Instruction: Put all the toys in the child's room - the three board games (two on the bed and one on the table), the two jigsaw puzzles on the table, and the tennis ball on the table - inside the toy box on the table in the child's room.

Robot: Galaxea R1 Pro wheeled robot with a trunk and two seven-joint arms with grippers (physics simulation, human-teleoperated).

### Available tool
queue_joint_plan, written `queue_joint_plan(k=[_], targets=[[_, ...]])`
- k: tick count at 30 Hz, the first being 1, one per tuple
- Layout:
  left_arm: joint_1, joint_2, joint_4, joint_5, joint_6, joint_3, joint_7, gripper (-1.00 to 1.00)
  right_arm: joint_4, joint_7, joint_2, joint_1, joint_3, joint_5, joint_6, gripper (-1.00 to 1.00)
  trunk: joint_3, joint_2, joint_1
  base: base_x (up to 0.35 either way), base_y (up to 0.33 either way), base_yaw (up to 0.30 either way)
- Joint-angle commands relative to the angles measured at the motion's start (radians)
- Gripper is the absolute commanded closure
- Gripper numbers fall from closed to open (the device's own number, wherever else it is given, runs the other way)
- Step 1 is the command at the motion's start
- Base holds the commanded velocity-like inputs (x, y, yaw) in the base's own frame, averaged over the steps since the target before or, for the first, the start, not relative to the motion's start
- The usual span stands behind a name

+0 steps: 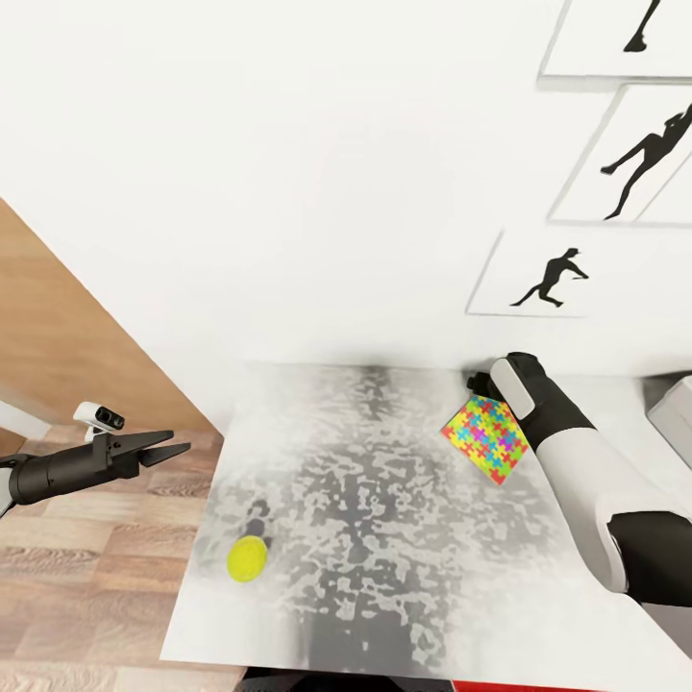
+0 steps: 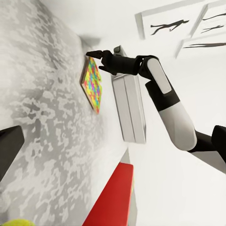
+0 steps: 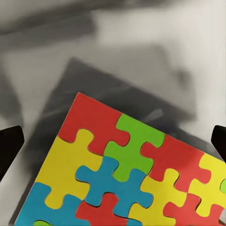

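A jigsaw puzzle (image 1: 485, 439), a flat square box in bright interlocking colours, lies on the mottled grey table (image 1: 384, 538) near its far right. My right gripper (image 1: 483, 385) hovers open just above the puzzle's far corner; in the right wrist view its dark fingertips (image 3: 9, 143) stand wide apart on either side of the puzzle (image 3: 117, 174). The yellow tennis ball (image 1: 247, 558) rests near the table's front left. My left gripper (image 1: 171, 446) is open and empty, over the floor left of the table. The pale toy box (image 1: 675, 408) shows at the right edge, beside the puzzle (image 2: 92, 84).
A flat red surface shows just beyond the table's near edge. The white wall behind the table carries black silhouette prints (image 1: 553, 279). Wood-plank floor (image 1: 86, 577) runs along the table's left side.
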Motion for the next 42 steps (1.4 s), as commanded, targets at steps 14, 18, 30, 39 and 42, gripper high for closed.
queue_joint_plan(k=[14,18,30,39,42], targets=[[-0.001,0.001,0.001,0.003,0.004,-0.002,-0.002,-1.00,-0.001,-0.009,-0.001,0.000,0.007,-0.010,-0.001,-1.00,-0.019,-0.002,0.000,0.000,0.000,0.000],[-0.001,0.001,0.000,0.003,0.004,-0.002,-0.002,-1.00,-0.002,-0.009,0.000,0.000,0.008,-0.010,-0.001,-1.00,-0.020,-0.002,0.000,0.000,0.000,0.000],[-0.001,0.001,0.001,0.003,0.004,-0.002,-0.002,-1.00,-0.002,-0.009,-0.002,0.002,0.009,-0.010,-0.001,-1.00,-0.020,-0.002,0.000,-0.099,0.000,0.000],[-0.001,0.001,0.001,0.003,0.004,-0.002,-0.002,-1.00,-0.002,-0.009,-0.003,0.003,0.008,-0.010,-0.002,-1.00,-0.020,-0.002,0.000,-0.073,0.120,0.000],[-0.001,0.001,0.001,0.003,0.004,-0.002,-0.002,-1.00,-0.003,-0.009,-0.003,0.003,0.008,-0.010,-0.002,-1.00,-0.020,-0.002,0.000,-0.068,0.034,0.000]])
